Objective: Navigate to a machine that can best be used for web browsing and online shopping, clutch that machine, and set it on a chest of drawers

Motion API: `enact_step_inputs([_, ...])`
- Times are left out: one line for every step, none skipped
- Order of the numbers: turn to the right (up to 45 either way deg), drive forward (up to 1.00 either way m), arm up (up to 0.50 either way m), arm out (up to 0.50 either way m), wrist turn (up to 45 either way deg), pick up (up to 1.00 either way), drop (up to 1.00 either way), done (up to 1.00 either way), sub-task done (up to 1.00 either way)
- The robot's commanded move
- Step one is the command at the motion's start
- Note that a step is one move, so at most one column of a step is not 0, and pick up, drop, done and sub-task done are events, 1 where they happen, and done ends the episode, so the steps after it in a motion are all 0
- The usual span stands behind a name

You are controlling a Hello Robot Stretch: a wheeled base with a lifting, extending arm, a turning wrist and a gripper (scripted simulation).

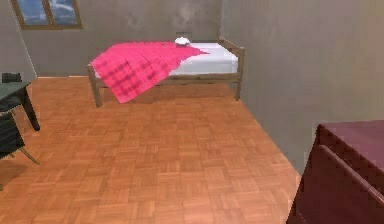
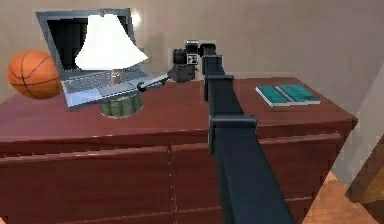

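The gripper point(image 2: 145, 86) sits by the lamp point(image 2: 108, 45) and laptop point(image 2: 62, 50) on the dresser point(image 2: 280, 122); whether it holds anything is unclear.

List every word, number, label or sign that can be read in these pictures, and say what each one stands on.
No text can be read in either view.
laptop screen: dark, no legible words.
teal book on the dresser: cover marks too small to read.
white squares at the end of the arm: black marks, too blurred to read.
basketball: dark lines, no lettering to make out.
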Motion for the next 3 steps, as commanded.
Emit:
enact_step_inputs([0.0,0.00,0.00,0.00,36.0,0.00,0.00,0.00,0.00])
enact_step_inputs([0.0,0.00,-0.12,0.00,0.0,0.00,0.00,0.00,0.00])
enact_step_inputs([0.0,0.00,0.00,0.00,0.0,0.00,1.00,0.00,0.00])
